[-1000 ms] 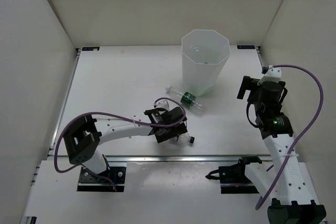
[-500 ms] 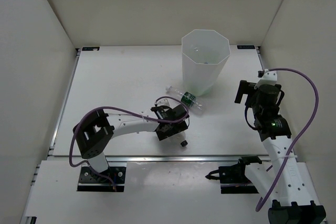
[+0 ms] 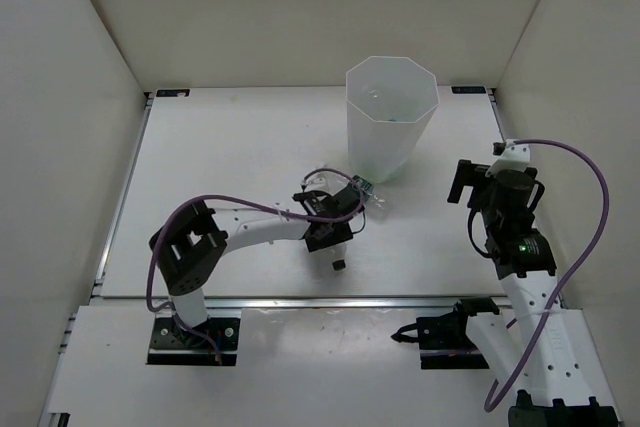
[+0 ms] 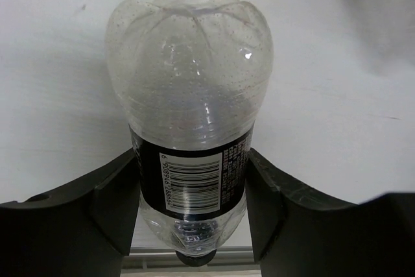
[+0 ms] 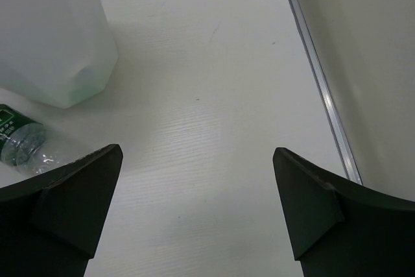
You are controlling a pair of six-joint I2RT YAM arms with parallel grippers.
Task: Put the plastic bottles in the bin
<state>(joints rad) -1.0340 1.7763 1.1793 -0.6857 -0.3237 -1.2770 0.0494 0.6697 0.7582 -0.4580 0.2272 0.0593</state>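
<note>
A clear plastic bottle with a dark label [image 4: 188,108] lies lengthwise between my left fingers [image 4: 113,202], and my left gripper [image 4: 191,186] is shut on its labelled part. Its dark cap [image 3: 338,264] points toward the near edge, below my left gripper [image 3: 330,232]. A second clear bottle with a green label [image 3: 366,190] [image 5: 18,137] lies at the foot of the tall white bin [image 3: 390,117] [image 5: 52,43], partly hidden by my left arm. My right gripper [image 5: 194,205] [image 3: 466,179] hangs open over bare table, to the right of the bin.
White walls enclose the table on the left, far and right sides. A metal rail [image 5: 321,89] runs along the table's right edge, close to my right gripper. Purple cables loop from both arms.
My left gripper has moved slightly toward the bin, and has shut on the dark-label bottle, which now points its cap at the near edge. My right arm has drawn back slightly.
</note>
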